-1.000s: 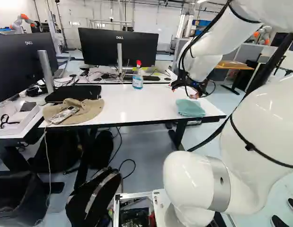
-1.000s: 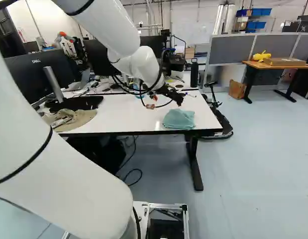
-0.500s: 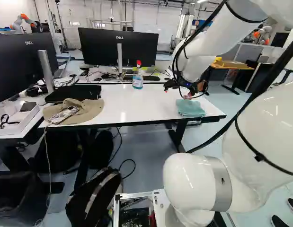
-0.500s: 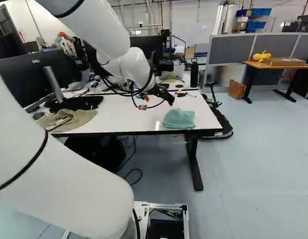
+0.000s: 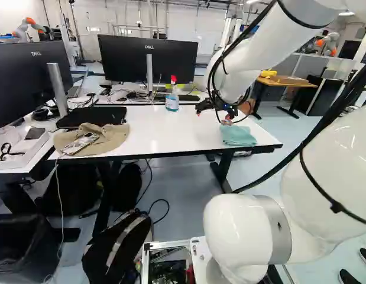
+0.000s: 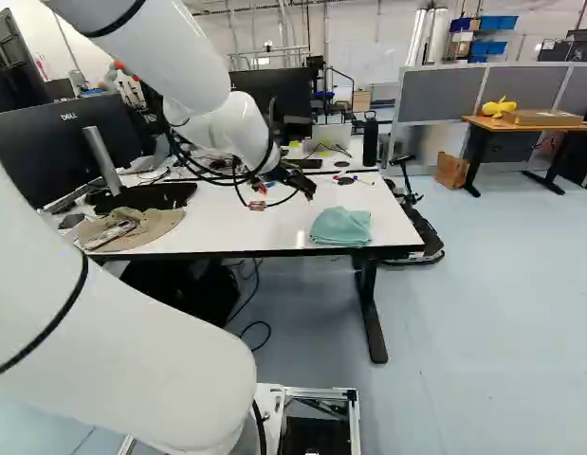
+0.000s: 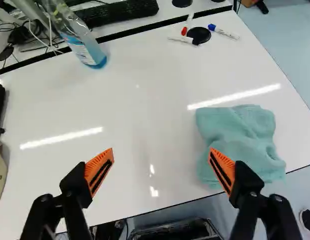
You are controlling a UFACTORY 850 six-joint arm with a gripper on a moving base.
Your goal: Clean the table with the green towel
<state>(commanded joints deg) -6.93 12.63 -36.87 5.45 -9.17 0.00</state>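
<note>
The 2 orange-padded black fingers, wide apart and empty, have swung away from the green cloth towel, delaying wiping.

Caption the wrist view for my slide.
Open gripper over the white table, with the green towel off to one side and the spray bottle and markers ahead.

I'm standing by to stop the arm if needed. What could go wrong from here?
The open gripper isn't centred over the green towel; descending straight here might catch little or none of it.

The towel lies close to the front edge of the table, so a nudge could push it off.

Wide wiping strokes might tip the upright spray bottle or roll the loose markers.
</note>
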